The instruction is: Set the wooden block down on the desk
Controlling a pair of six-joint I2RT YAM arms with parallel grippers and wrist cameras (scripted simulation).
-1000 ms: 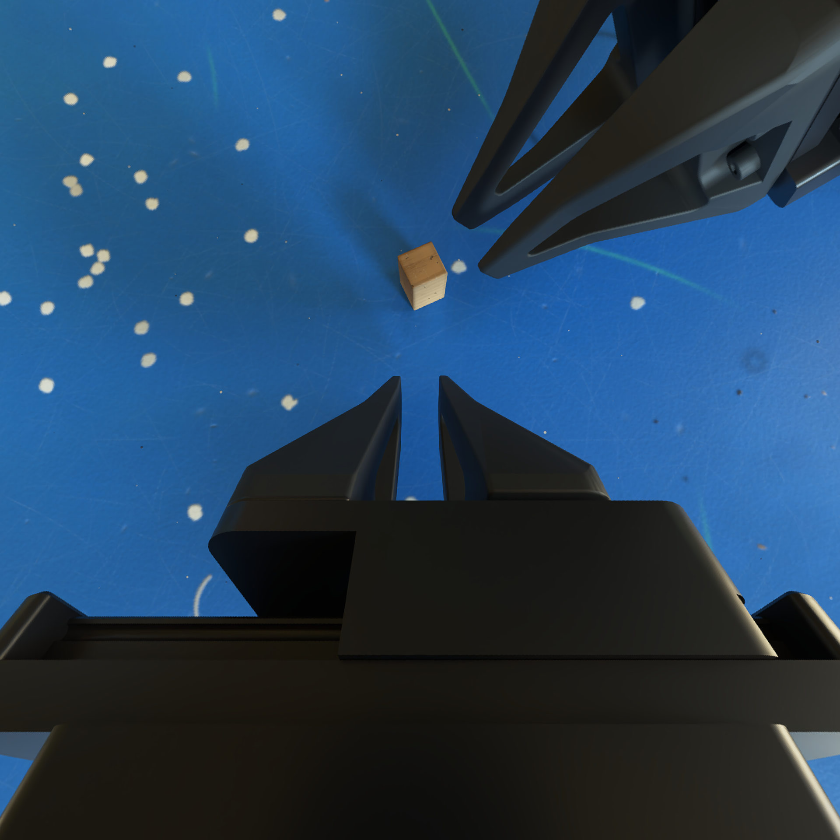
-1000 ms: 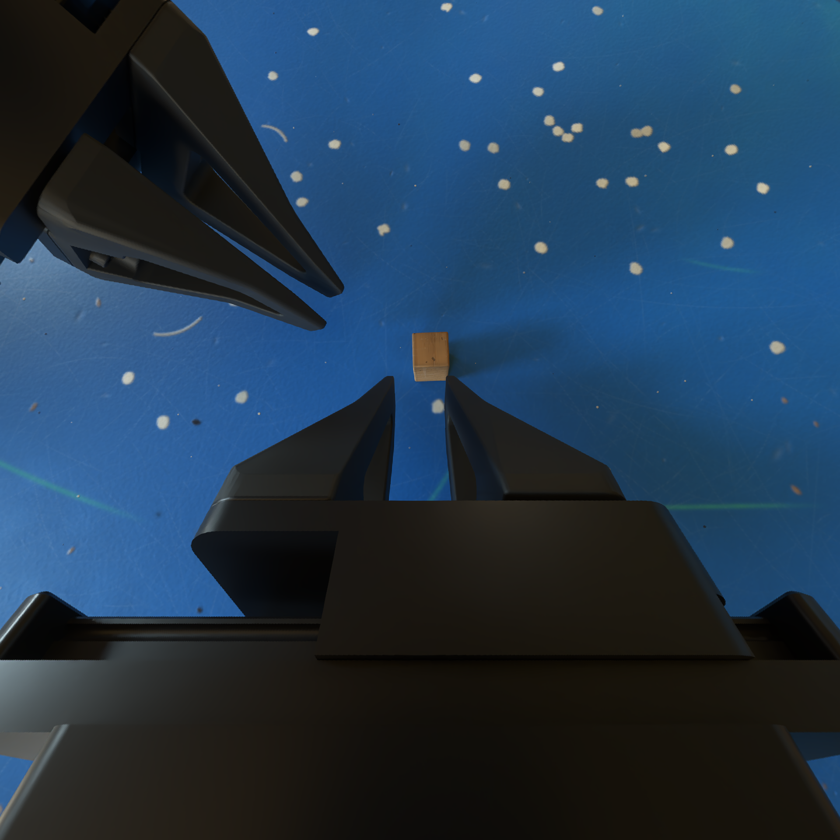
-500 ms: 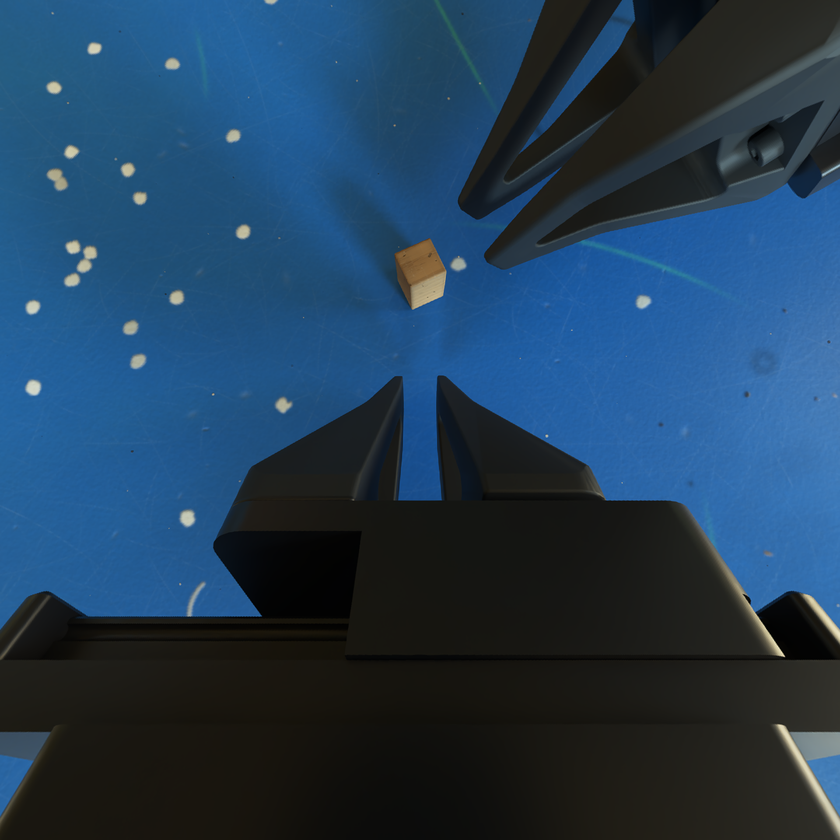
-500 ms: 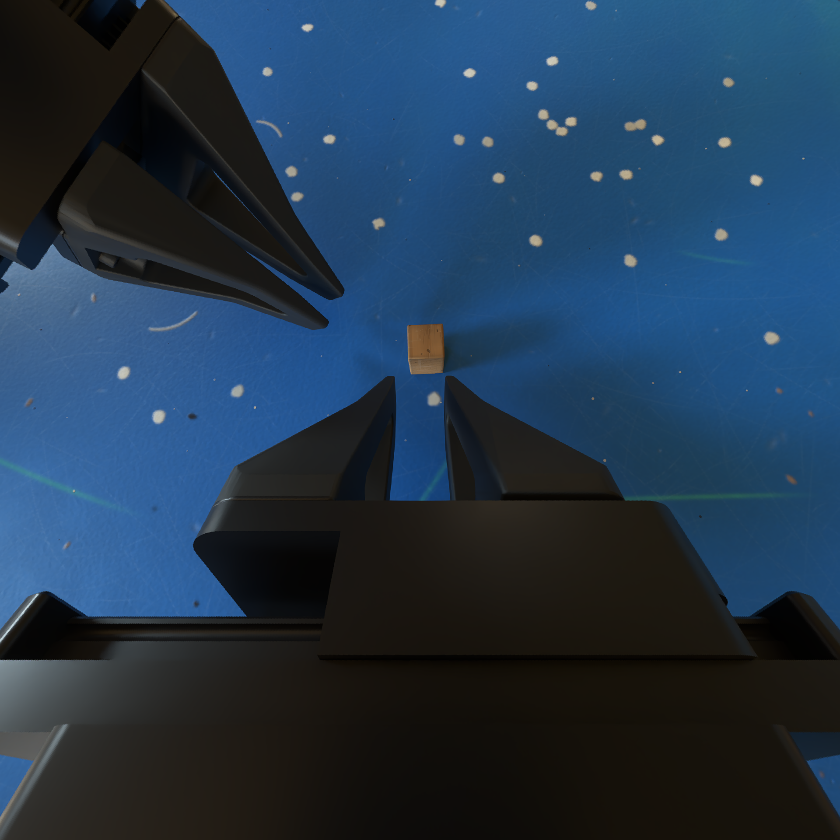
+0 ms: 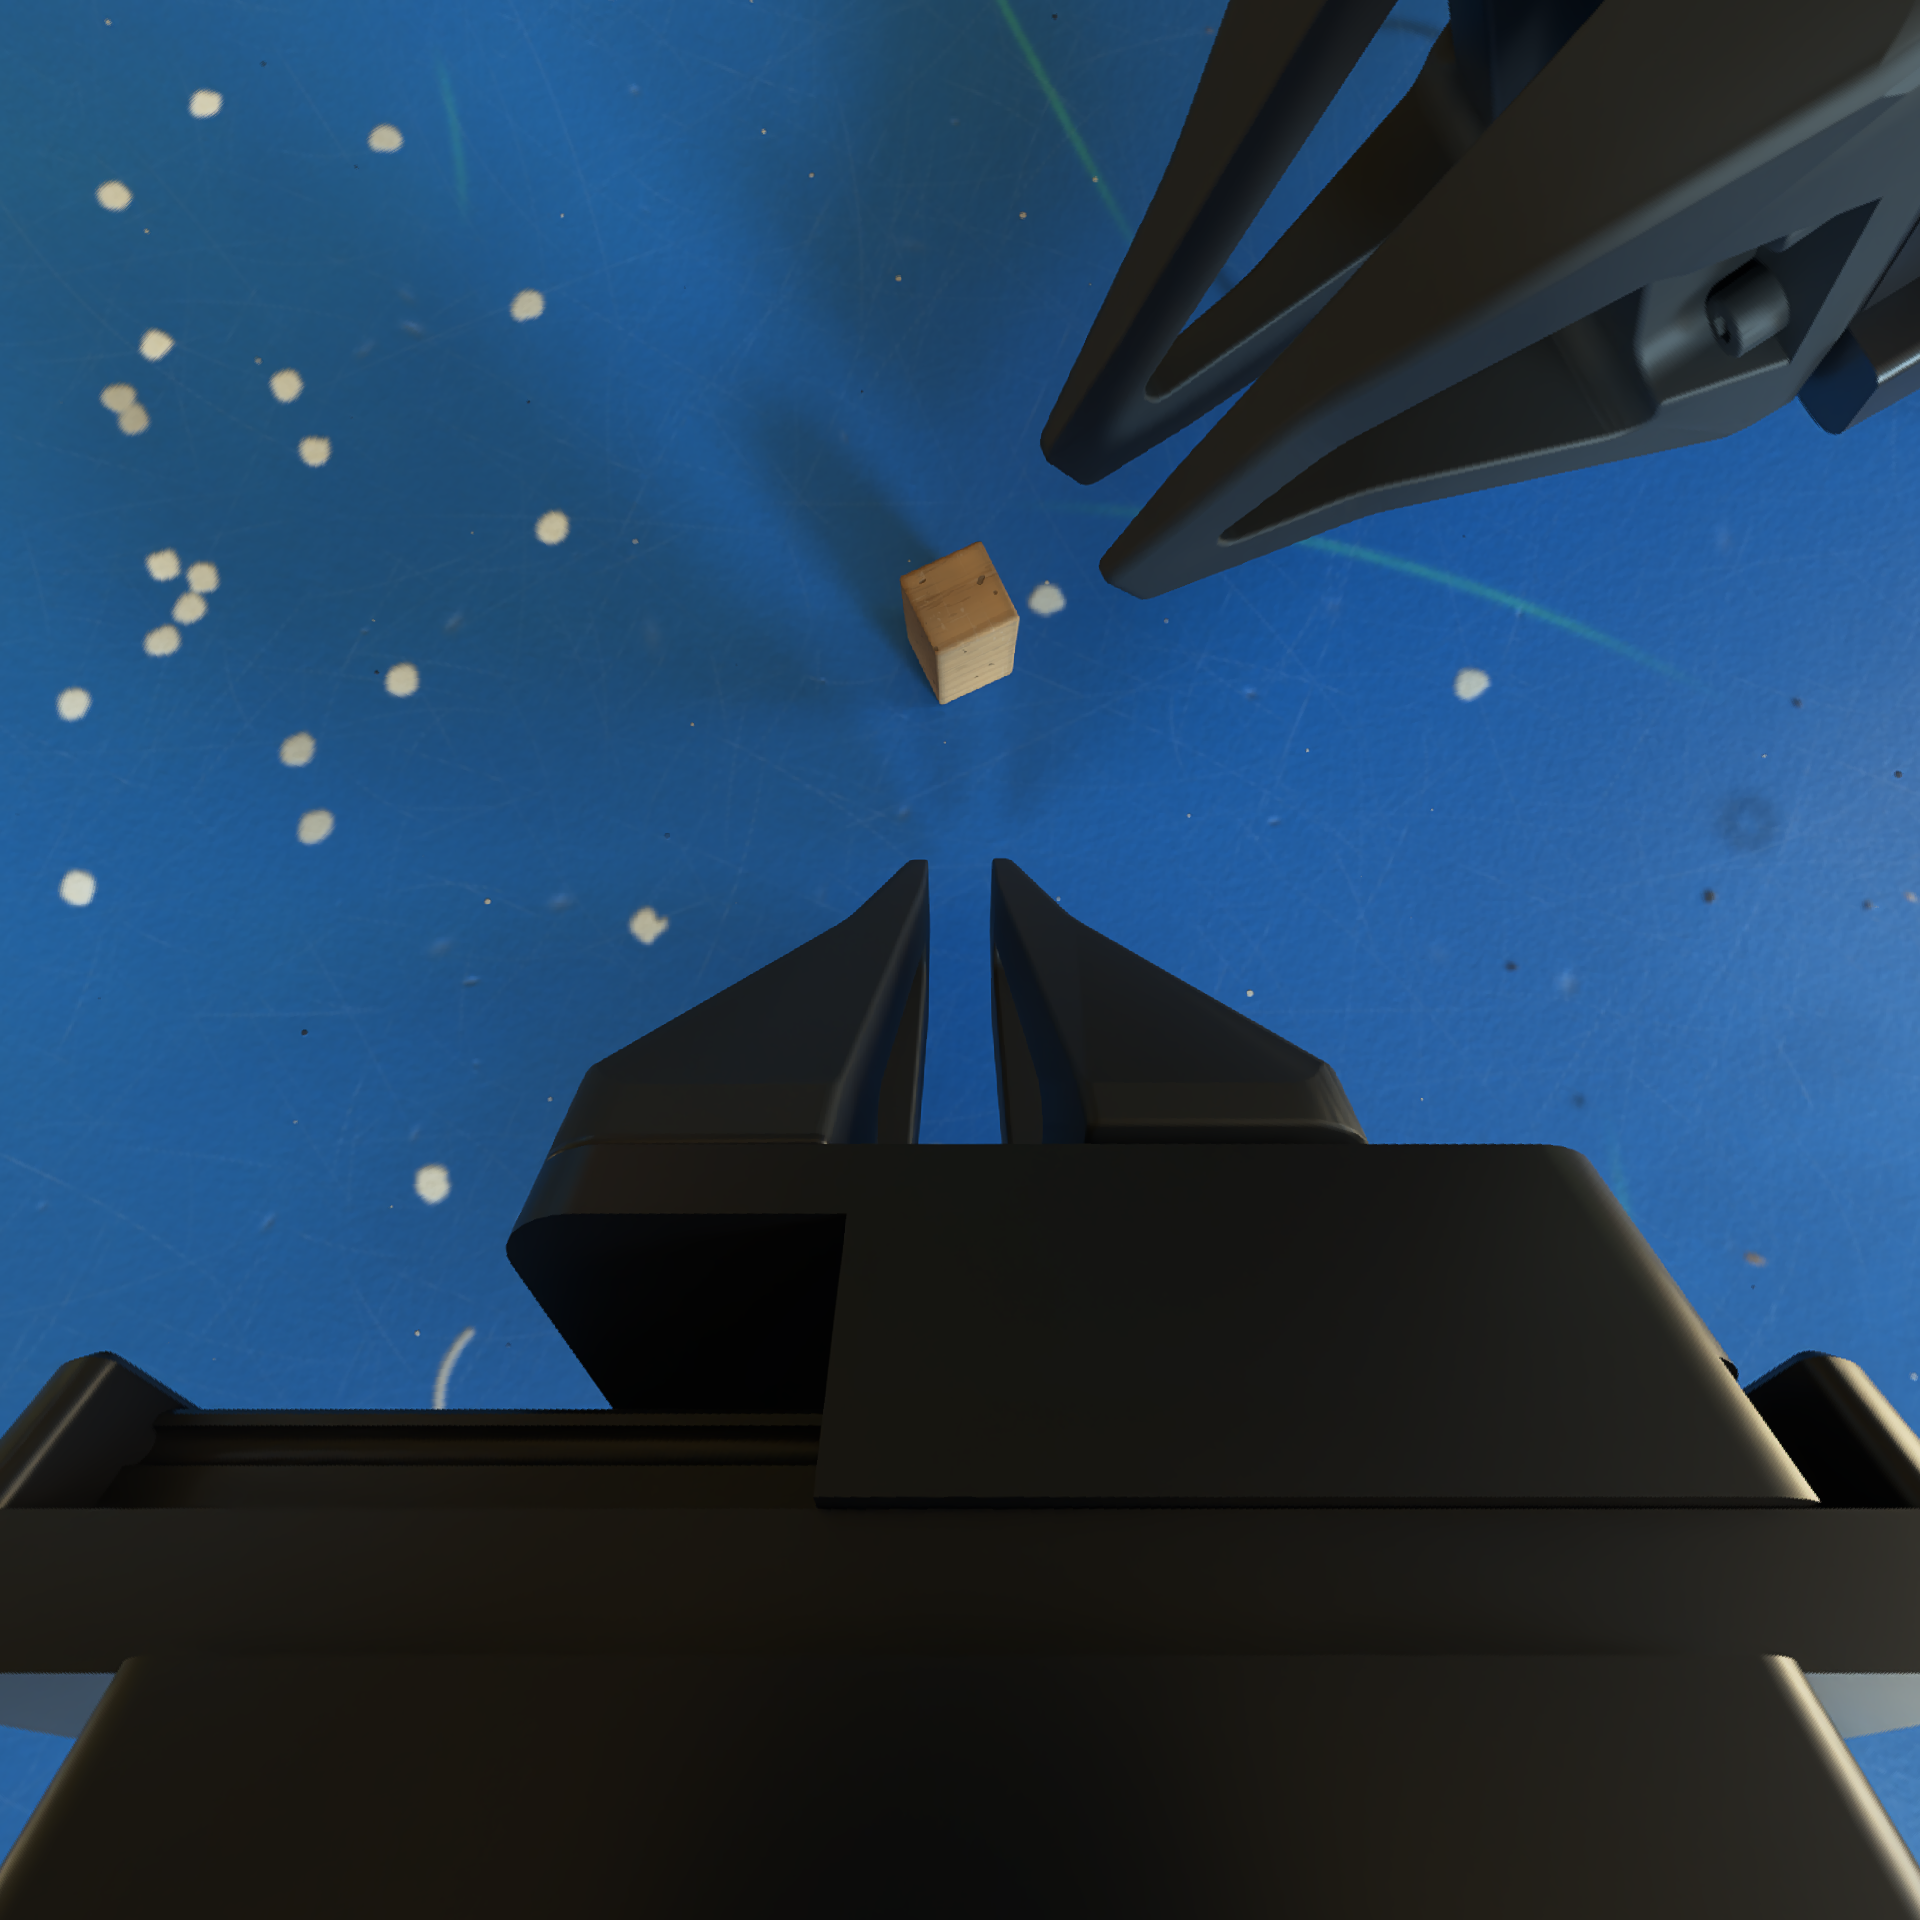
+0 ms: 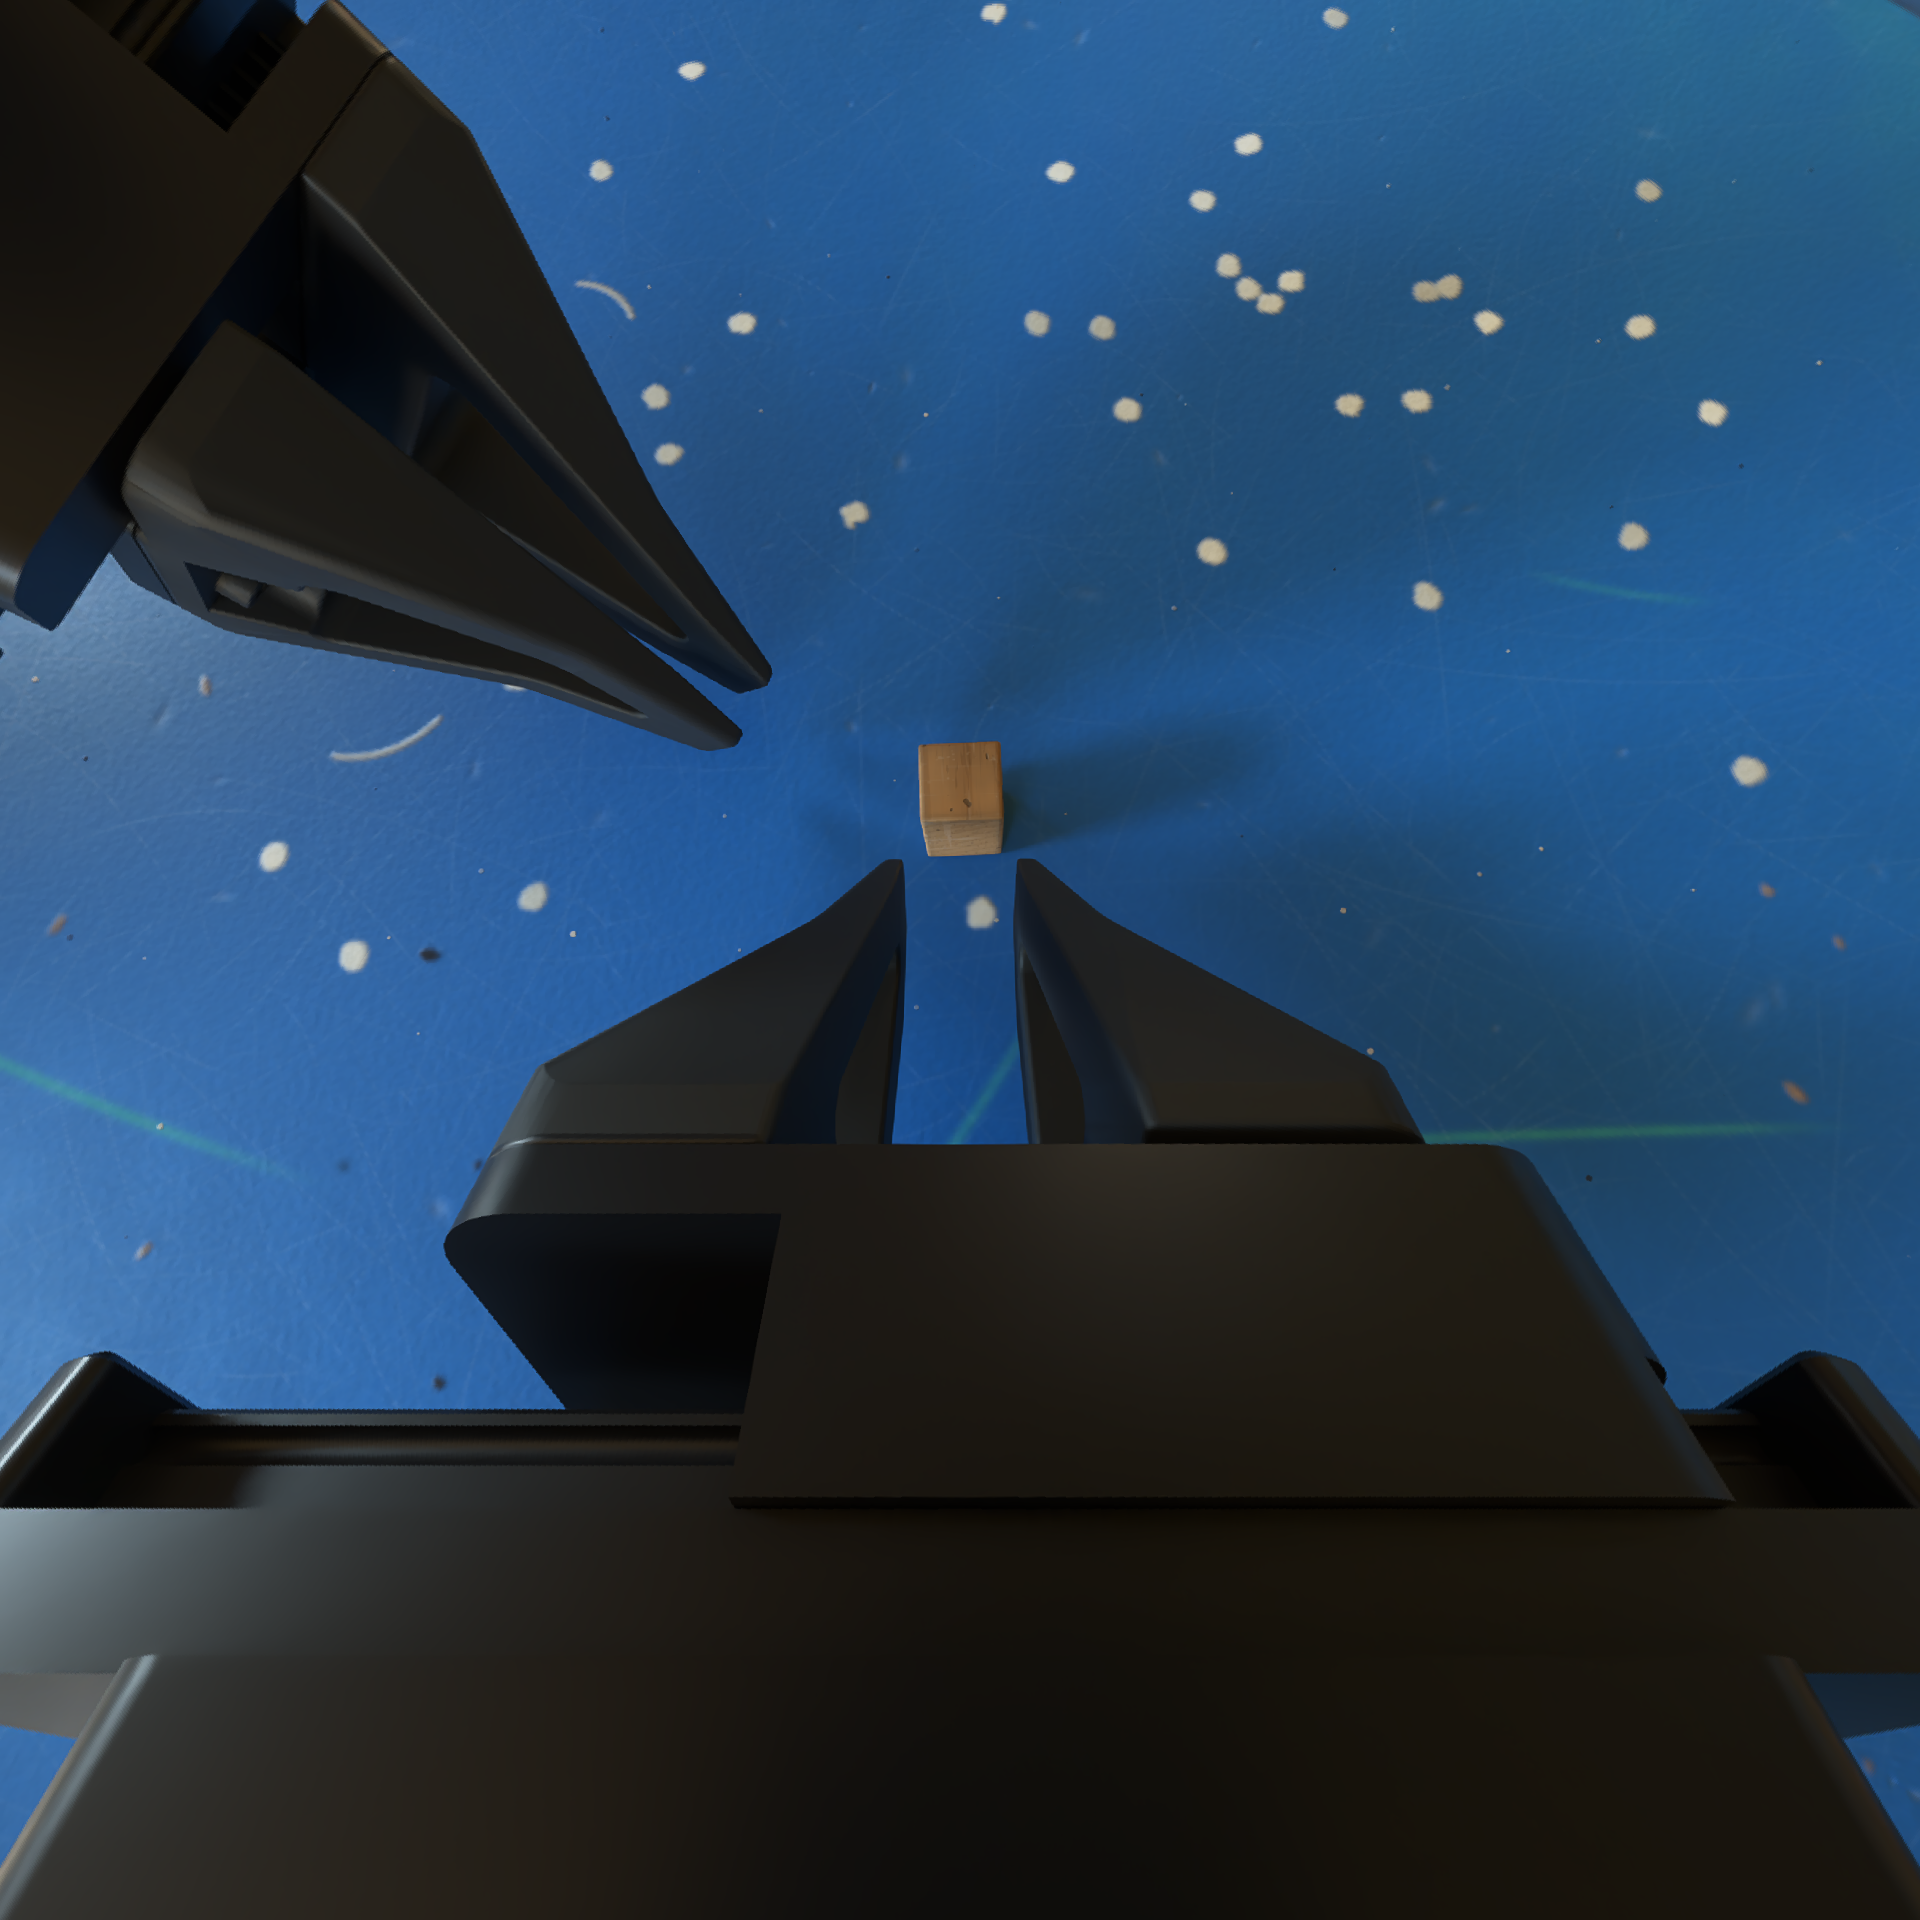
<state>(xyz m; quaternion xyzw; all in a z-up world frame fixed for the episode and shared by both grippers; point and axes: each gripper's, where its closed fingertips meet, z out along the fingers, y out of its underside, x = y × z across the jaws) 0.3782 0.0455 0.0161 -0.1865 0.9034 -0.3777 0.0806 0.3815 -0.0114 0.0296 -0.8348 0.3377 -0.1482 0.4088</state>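
A small wooden block [image 5: 958, 623] stands on the blue speckled desk [image 5: 1351, 883], free of both grippers. It also shows in the right wrist view [image 6: 960, 795]. My left gripper [image 5: 960, 868] hovers above the desk short of the block, empty, its jaws drawn to a narrow slit. My right gripper [image 6: 960, 868] hovers just short of the block, empty, its jaws a little apart. The right gripper also shows in the left wrist view [image 5: 1107, 525], right of the block. The left gripper shows in the right wrist view [image 6: 753, 709], left of the block.
The desk [image 6: 1351, 727] carries pale paint specks, thin green streaks and scratches. The two grippers point at the block from opposite sides, and their fingertips stand close to it. Nothing else stands on the desk in view.
My left gripper's jaws have closed in a little. My right gripper's jaws have narrowed very slightly. The block has stayed in place on the desk.
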